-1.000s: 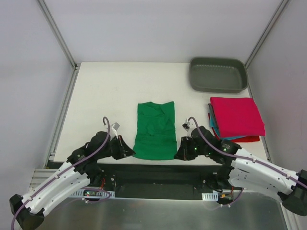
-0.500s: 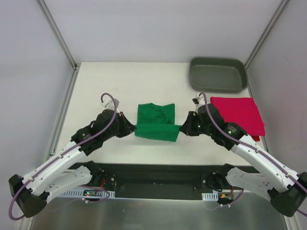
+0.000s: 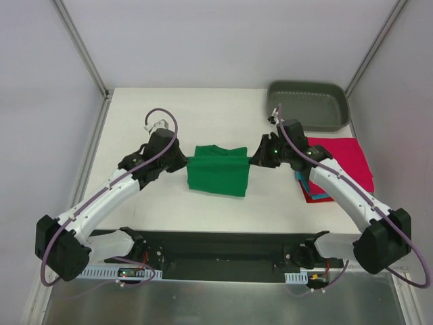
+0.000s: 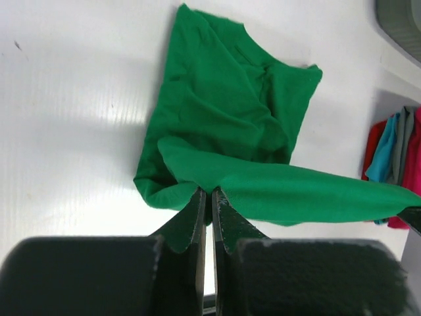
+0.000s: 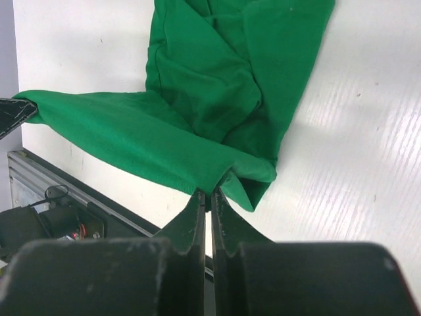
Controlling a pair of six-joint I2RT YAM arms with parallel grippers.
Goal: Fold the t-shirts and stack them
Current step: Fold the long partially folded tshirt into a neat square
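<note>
As the green t-shirt [image 3: 218, 172] lay near the middle of the table [image 3: 155, 115], your left gripper [image 3: 184, 162] and right gripper [image 3: 254, 161] each had one corner of its hem. In both wrist views the jaws were pressed together on a thin pinch of cloth. The edge between them was raised off the surface and drawn fairly taut above the shirt's far part, whose rumpled end showed just beyond it. The rest doubled back toward a fold on the near side.

To the right, well apart, sat the stack of folded shirts [image 3: 342, 159], crimson-pink on top with teal and red edges beneath. Beyond it was the grey tray [image 3: 308, 108].

You were handling light, limp cloth that would sag wherever unsupported and drape rather than take a crease. I judged the two hem corners the right place to hold, since they held the edge straight. Each pinch looked shallow, so a sharp pull apart could have slipped a corner free. The wrinkles underneath would probably have shown through unless you laid the top layer down evenly.
</note>
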